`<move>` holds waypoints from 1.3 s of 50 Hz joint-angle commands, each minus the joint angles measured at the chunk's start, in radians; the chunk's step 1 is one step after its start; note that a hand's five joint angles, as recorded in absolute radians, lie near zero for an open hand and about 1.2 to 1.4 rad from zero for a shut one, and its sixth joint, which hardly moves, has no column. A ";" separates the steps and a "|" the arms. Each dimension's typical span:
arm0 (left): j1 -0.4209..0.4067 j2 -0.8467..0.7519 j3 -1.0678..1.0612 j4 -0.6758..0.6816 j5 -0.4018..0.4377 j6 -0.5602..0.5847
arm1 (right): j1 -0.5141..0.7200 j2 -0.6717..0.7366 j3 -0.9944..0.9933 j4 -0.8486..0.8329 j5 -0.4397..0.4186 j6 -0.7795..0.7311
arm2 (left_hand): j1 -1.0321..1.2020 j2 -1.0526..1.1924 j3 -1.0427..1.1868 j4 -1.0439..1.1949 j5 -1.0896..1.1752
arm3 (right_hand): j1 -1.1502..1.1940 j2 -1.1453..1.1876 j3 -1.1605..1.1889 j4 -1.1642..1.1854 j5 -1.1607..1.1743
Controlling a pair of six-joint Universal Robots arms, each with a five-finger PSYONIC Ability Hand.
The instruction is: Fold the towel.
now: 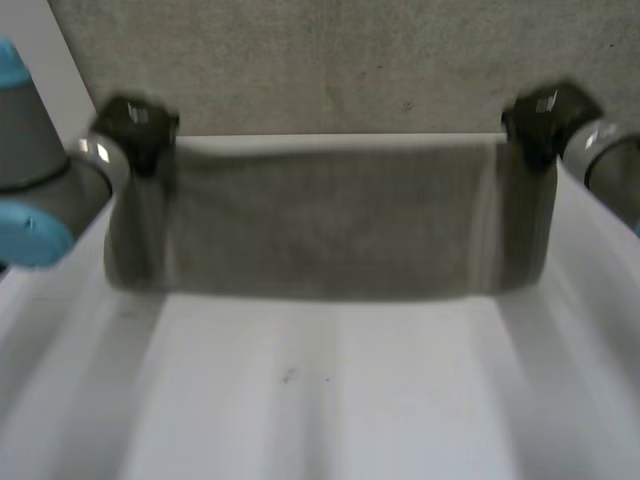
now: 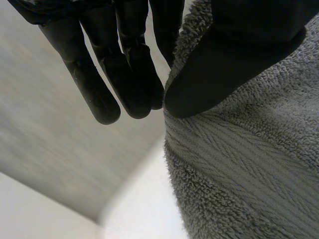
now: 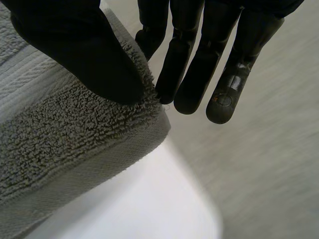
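A grey towel (image 1: 330, 220) hangs stretched between my two hands above the far part of the white table (image 1: 330, 390). My left hand (image 1: 135, 125) holds the towel's upper left corner. In the left wrist view its thumb (image 2: 219, 64) presses the towel (image 2: 249, 164) against the fingers (image 2: 134, 74) behind the edge. My right hand (image 1: 540, 120) holds the upper right corner. In the right wrist view its thumb (image 3: 84, 55) pins the towel (image 3: 65, 144) to the fingers (image 3: 194, 64). The towel's lower edge hangs near the table top.
A grey speckled wall stands beyond the table's far edge. My left arm (image 1: 30, 180), with light-blue caps, stands at the left side. My right arm (image 1: 615, 160) comes in at the right.
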State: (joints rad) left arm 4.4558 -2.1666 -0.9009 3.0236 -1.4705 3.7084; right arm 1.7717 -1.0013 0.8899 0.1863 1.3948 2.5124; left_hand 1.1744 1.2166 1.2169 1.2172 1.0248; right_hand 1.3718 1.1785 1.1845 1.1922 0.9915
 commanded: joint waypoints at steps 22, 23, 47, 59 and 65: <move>0.030 0.123 -0.453 0.078 0.004 -0.248 | -0.015 -0.139 0.409 -0.004 -0.062 -0.104 | 0.222 0.180 0.179 0.179 0.197 | 0.025 0.218 0.212 0.204 0.230; 0.030 0.123 -0.454 0.078 0.004 -0.248 | -0.015 -0.138 0.409 -0.004 -0.062 -0.104 | 0.222 0.180 0.179 0.179 0.197 | 0.025 0.218 0.212 0.204 0.230; 0.017 0.573 -1.058 0.072 0.006 -0.011 | -0.123 -0.441 0.732 0.354 -0.072 -0.284 | 0.222 0.180 0.179 0.179 0.197 | 0.025 0.218 0.212 0.204 0.230; 0.059 0.501 -0.942 0.087 0.044 -0.005 | -0.110 -0.317 0.661 0.196 -0.105 -0.261 | 0.222 0.180 0.179 0.179 0.197 | 0.025 0.218 0.212 0.204 0.230; 0.042 0.293 -0.729 0.112 0.038 -0.011 | -0.107 -0.151 0.511 0.104 -0.102 -0.143 | 0.222 0.180 0.179 0.179 0.197 | 0.025 0.218 0.212 0.204 0.230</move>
State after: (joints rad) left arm 4.5078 -1.6594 -1.8350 3.1097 -1.4322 3.7043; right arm 1.6595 -1.3344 1.5486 0.3961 1.2908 2.2598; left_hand 1.1744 1.2166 1.2169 1.2176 1.0279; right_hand 1.3734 1.1842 1.1890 1.1923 0.9968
